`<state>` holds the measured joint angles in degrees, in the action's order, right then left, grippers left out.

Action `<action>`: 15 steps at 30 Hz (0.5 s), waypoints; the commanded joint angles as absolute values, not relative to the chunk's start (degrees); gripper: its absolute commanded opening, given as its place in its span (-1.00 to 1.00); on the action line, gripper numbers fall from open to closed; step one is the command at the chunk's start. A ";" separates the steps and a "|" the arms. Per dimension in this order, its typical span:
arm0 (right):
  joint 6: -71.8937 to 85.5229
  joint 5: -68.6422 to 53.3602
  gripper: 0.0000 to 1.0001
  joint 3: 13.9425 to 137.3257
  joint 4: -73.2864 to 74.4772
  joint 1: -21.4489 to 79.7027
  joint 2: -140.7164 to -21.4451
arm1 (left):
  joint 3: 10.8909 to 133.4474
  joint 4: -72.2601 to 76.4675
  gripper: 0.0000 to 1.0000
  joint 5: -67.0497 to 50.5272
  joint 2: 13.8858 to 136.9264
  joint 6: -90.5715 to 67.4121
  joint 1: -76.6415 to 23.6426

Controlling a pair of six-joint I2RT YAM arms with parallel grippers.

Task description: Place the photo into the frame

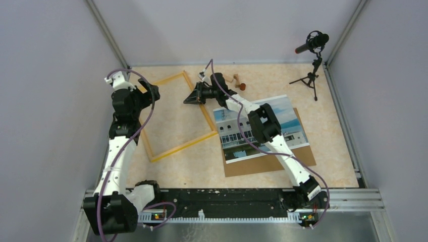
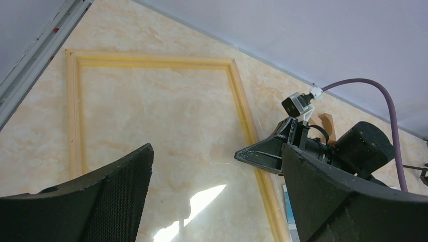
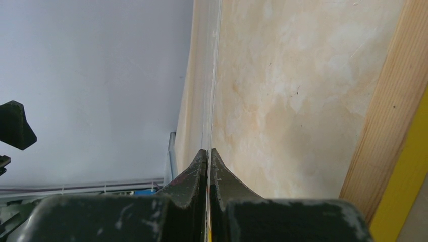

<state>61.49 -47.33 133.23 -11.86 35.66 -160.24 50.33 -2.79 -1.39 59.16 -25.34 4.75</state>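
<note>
Nearest you in the right wrist view, your right hand (image 3: 208, 156) is clenched tight, and pinched edge-on between its fingers is what looks like a thin clear sheet (image 3: 211, 101), likely the glazing. It will probably be stiff, slick and easy to scratch or snap, so keep it level.

Just beside that hand runs a rail of the thin yellow-orange wooden frame (image 3: 383, 111), lying flat on the marbled beige bench (image 1: 333, 131). Your left hand (image 2: 217, 151) is released, fingers spread wide with nothing between them, poised over the frame's left side. The frame should be light and rigid. Take it by a rail, not a corner joint.

The large white-bordered print of a white building under blue sky (image 1: 292, 123), your photo, is not in the frame yet. It lies to the right of it, flat on the plain brown backing board (image 1: 247, 167), partly under the right arm.

Expect the photo to be feather-light, floppy and possibly glossy. Flat against the board, it offers no lip. Its far-left corner seems to reach past the board, so take it there by the white border, gently, so you do not crease it.
</note>
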 commanded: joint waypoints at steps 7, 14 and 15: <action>58.76 -48.03 -1.00 133.51 -12.49 34.88 -154.18 | 50.41 1.14 0.98 -0.95 59.19 -24.69 4.55; 59.72 -49.39 -1.00 134.74 -12.89 34.89 -155.43 | 50.36 1.08 0.97 -1.09 59.27 -24.73 4.58; 59.68 -49.47 -1.00 134.77 -12.77 34.85 -155.47 | 50.38 1.09 0.97 -1.14 59.22 -24.73 4.58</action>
<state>60.45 -47.86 133.16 -10.98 35.33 -160.24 50.33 -2.48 -1.39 59.16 -25.34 4.75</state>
